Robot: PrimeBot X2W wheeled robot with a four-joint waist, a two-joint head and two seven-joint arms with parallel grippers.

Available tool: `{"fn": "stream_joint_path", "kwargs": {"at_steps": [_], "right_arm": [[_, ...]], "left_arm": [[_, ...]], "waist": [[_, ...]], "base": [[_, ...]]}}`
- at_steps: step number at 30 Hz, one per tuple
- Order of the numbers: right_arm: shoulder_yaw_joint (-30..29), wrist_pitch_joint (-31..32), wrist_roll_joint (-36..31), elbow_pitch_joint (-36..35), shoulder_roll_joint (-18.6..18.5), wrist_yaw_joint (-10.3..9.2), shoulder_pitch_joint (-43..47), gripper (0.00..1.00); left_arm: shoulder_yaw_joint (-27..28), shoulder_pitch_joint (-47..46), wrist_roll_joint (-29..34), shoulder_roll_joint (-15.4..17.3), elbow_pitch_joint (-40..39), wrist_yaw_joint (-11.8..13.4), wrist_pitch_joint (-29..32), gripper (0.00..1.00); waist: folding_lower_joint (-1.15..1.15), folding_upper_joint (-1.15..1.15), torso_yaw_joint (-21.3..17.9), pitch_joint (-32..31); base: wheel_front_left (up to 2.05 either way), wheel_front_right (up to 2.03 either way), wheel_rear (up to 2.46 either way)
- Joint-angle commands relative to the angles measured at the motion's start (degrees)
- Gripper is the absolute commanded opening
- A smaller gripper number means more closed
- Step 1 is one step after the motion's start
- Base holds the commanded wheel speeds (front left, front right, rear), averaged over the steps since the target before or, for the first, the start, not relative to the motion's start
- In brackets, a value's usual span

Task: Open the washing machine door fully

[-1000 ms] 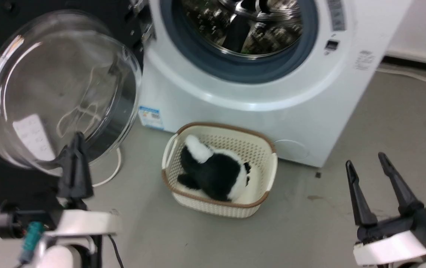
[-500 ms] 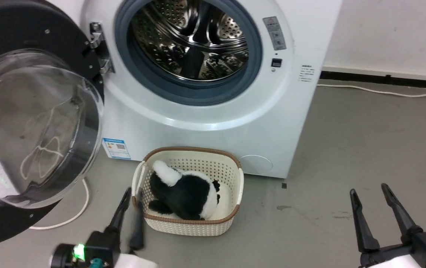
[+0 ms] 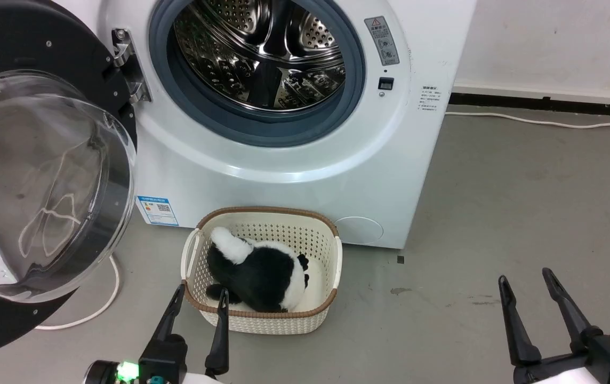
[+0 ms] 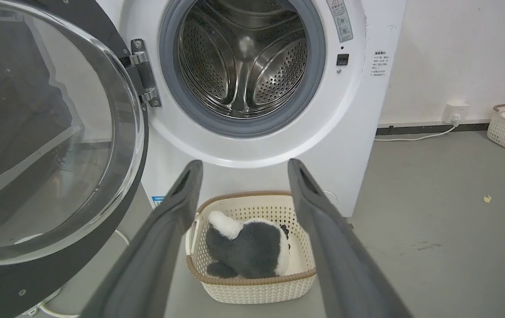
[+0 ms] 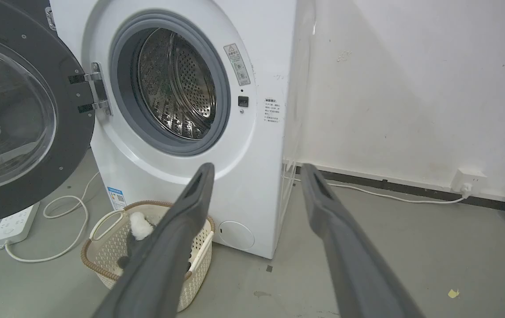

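We judge the task all but done: the washing machine door stands swung wide to the left of the washing machine, its steel drum fully exposed. Our left gripper is spread and empty beside the cream basket, and our right gripper is spread and empty over the floor. Neither touches the door, so at most a small further push remains.
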Motion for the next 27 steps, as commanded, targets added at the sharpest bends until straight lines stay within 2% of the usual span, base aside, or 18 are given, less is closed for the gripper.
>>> {"fn": "stream_joint_path", "kwargs": {"at_steps": [1,14,15,27], "right_arm": [[0.14,-0.25,0.5,0.15,0.34,0.05,0.34,1.0],[0.39,-0.25,0.8,0.02,0.34,0.05,0.07,1.0],[0.43,0.02,0.3,0.12,0.03,0.0,-0.01,0.0],[0.71,0.98,0.13,0.18,0.04,0.0,-0.33,0.0]], "left_arm": [[-0.2,0.34,0.33,-0.1,0.33,0.47,-0.25,1.0],[-0.45,-0.1,-0.26,0.16,0.25,0.92,-0.25,1.0],[-0.53,-0.03,-0.18,0.11,0.39,0.76,0.01,0.0],[-0.01,-0.18,-0.12,0.02,0.11,0.51,1.02,0.0]], "waist": [[0.0,0.0,-0.01,0.02],[0.0,0.0,-0.04,0.37],[0.0,0.0,-0.04,0.38],[0.0,0.0,-0.04,0.33]], "base": [[0.0,0.0,0.0],[0.0,0.0,0.0],[0.0,0.0,0.0],[0.0,0.0,0.0]]}}
